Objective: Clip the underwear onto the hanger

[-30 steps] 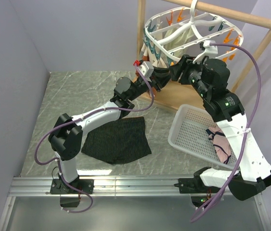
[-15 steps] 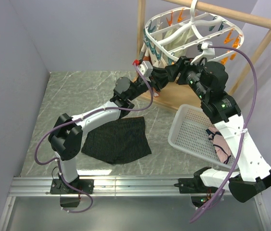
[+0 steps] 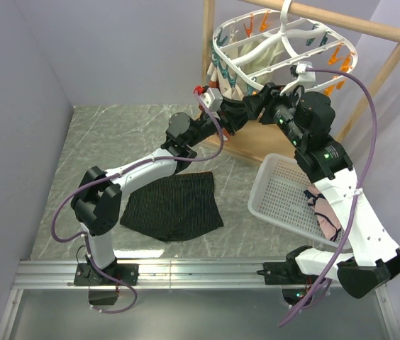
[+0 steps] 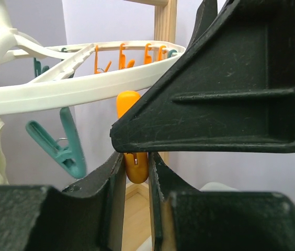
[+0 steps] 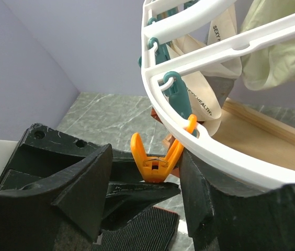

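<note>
The underwear (image 3: 175, 205) lies spread flat on the tabletop (image 3: 115, 142) beneath the left arm's forearm, well apart from both end effectors and in the same place as a second ago. What has changed is up at the hanger (image 4: 58, 91): both wrists have shifted a little at about the same height, and the rack itself has stayed put. The left end effector (image 4: 136, 172) is clamped on the lower end of a dangling orange clip (image 4: 132, 112), its two fingers pressed against either side of it. The right end effector (image 5: 147, 167) stands spread wide, one finger on each side of that same clip without squeezing it. So the arms seem to be steadying and readying a clip, yet nothing is in hand to put in it. By my reading the clipping step cannot proceed until one arm lets go, comes down for the waistband and lifts the garment to this clip. The white basket (image 3: 285, 195) sits to the right of the shorts.
</note>
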You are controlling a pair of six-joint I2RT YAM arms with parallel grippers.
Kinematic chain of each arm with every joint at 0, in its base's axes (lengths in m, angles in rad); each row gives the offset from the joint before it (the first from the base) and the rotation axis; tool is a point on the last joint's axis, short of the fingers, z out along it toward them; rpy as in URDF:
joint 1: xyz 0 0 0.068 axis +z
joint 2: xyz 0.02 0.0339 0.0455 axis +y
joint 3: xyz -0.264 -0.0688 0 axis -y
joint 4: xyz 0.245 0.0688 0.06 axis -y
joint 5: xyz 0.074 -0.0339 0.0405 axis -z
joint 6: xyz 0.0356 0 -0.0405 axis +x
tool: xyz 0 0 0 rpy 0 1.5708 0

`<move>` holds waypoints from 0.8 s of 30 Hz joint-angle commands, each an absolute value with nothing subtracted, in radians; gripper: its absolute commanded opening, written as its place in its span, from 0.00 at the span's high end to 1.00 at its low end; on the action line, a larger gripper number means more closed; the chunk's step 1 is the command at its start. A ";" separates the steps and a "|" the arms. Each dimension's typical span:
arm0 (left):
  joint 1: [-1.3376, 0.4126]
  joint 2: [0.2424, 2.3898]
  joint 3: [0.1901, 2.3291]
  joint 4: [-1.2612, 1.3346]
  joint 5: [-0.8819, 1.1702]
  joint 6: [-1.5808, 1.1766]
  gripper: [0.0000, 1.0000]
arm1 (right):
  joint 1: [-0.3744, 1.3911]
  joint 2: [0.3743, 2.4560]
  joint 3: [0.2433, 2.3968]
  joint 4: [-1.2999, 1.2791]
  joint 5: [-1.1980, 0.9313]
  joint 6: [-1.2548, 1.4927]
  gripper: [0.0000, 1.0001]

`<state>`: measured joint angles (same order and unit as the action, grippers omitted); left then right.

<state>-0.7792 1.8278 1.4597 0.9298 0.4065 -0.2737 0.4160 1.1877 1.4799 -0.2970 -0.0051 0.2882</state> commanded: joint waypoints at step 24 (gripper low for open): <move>-0.767 1.734 1.437 0.840 0.534 -0.311 0.31 | 0.387 1.184 1.463 -0.150 0.003 0.304 1.00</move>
